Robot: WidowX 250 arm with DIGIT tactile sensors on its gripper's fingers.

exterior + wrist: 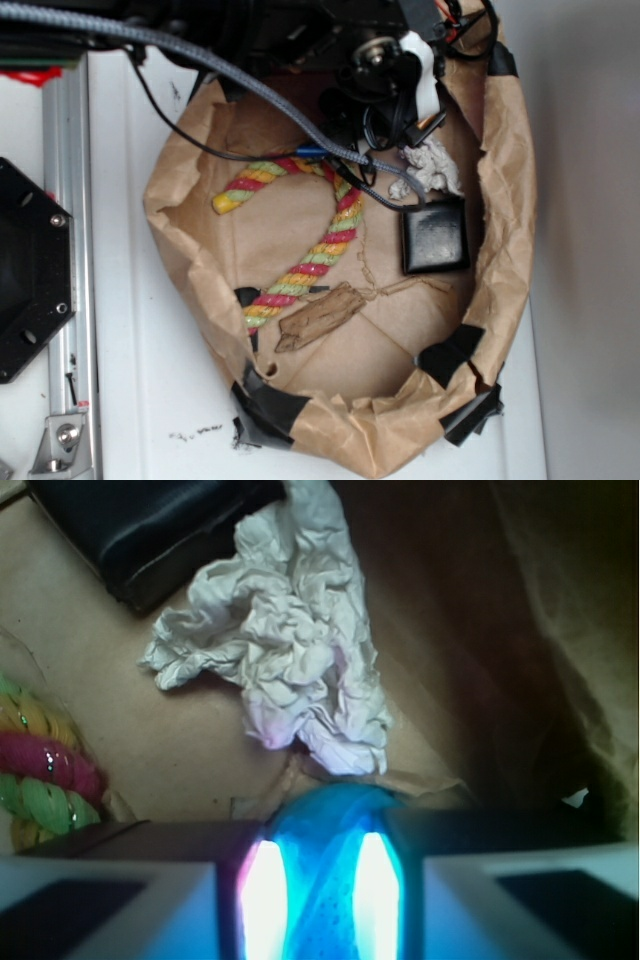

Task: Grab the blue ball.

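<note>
- Between the gripper (318, 880) fingers, at the bottom of the wrist view, sits the blue ball (325, 825); its top curve shows above the finger blocks and its sides glow bright where they meet the pads.
- Whether the pads are pressing on the ball or only flanking it cannot be told: the fingers stand a ball's width apart with the ball in the gap, but no squeeze or dent shows.
- From the exterior view the ball itself is hidden under the arm, which hangs over the upper right part of the brown paper bag (510, 170).
- Just beyond the ball lies a crumpled white tissue (285, 650), and past that a black pouch (150, 530); a striped rope (40, 775) curls at the left edge.
- By my reading the step in hand is the grasp itself, with the approach done and the ball lined up.
- Next the fingers likely need to close firmly on the ball, then lift straight up.
- A round ball could roll or squirt forward toward the tissue if the pads meet it off-centre, so an even squeeze seems wise.
</note>
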